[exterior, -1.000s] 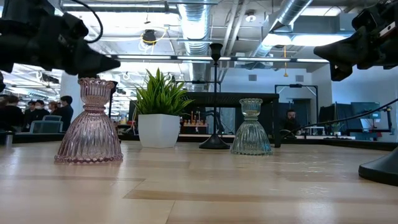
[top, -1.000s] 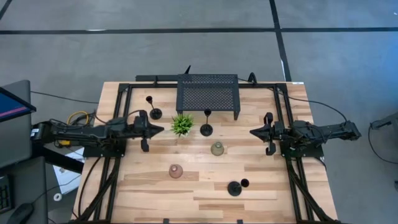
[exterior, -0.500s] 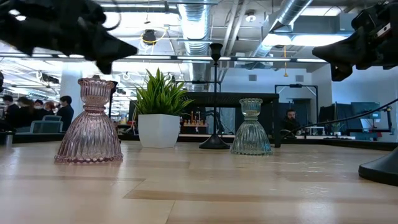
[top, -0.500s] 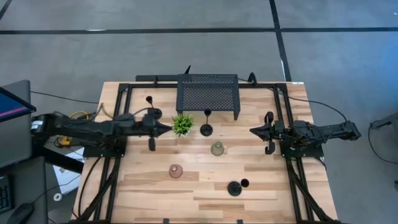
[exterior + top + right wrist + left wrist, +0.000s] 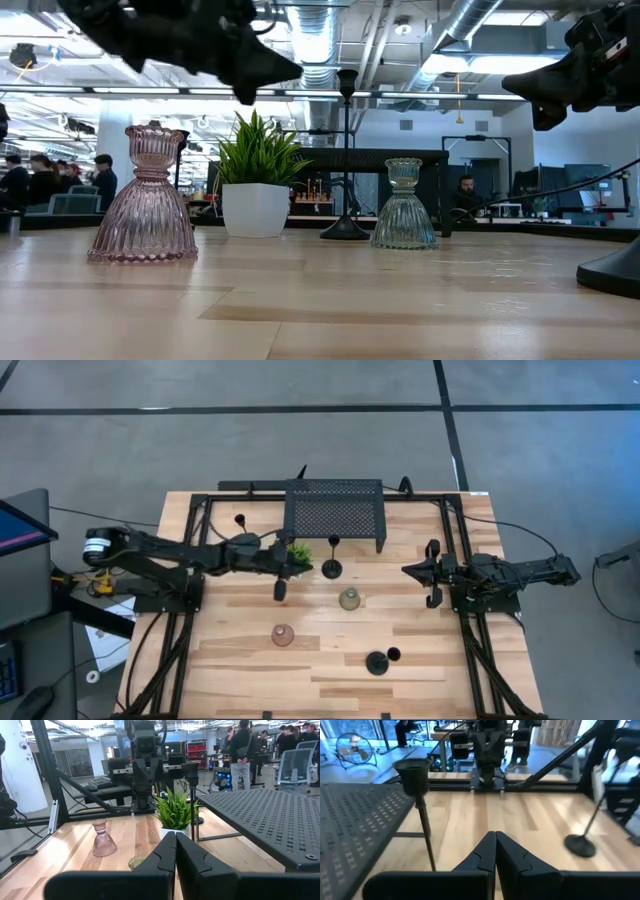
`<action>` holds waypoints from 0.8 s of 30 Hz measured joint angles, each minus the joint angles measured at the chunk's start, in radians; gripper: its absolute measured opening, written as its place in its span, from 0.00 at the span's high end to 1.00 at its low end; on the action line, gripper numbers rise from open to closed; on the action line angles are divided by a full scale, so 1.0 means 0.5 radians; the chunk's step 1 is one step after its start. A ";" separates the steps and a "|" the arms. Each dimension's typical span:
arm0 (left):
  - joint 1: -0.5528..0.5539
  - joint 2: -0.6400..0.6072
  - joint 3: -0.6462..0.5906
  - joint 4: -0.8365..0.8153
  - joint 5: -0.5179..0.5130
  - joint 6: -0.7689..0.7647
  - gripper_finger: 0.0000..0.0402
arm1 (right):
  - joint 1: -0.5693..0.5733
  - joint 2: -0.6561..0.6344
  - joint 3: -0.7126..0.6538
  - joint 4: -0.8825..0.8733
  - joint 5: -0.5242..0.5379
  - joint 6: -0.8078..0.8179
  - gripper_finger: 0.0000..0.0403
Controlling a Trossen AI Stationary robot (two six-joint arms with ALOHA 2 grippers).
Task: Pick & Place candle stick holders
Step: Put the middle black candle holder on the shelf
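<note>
Left claw (image 5: 292, 563) is stretched out over the middle of the surface (image 5: 420, 660), sitting right on top of the little potted plant (image 5: 299, 550) in the overhead shot. Its fingers are pressed together, nothing in them, and the wrist cam shows that clearly. Right claw (image 5: 411, 571) is parked at center right, also pinched together and empty.

Where the holders are: one tall black holder (image 5: 331, 568) stands just right of the plant, in front of the black mesh rack (image 5: 334, 510). A second black holder (image 5: 247, 541) is up in the upper left, behind the left arm. The third black holder (image 5: 379, 660) stands upright at the lower middle. The greenish glass cup (image 5: 349, 599) is dead center and the pinkish glass cup (image 5: 283, 635) is lower left of it. From surface level both glass ones stand upright and well apart.

My guess is that it's going for the tall one next to the plant, since that stem shows up close in the left wrist cam. If so, it needs to spread those fingers before it closes in and keep clear of the leaves. It should take the thin stem low, because it looks top-heavy, narrow and easy to knock over.
</note>
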 joint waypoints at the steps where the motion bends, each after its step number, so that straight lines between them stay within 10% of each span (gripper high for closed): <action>1: 0.000 0.039 0.040 -0.003 -0.021 0.019 0.99 | 0.000 0.000 0.000 0.000 0.000 0.002 1.00; 11: 0.055 0.329 0.259 -0.003 -0.289 0.118 0.95 | 0.000 0.000 0.000 0.000 0.000 0.014 1.00; 24: 0.085 0.441 0.305 0.073 -0.407 0.097 0.67 | 0.000 0.000 0.000 -0.001 0.000 0.018 1.00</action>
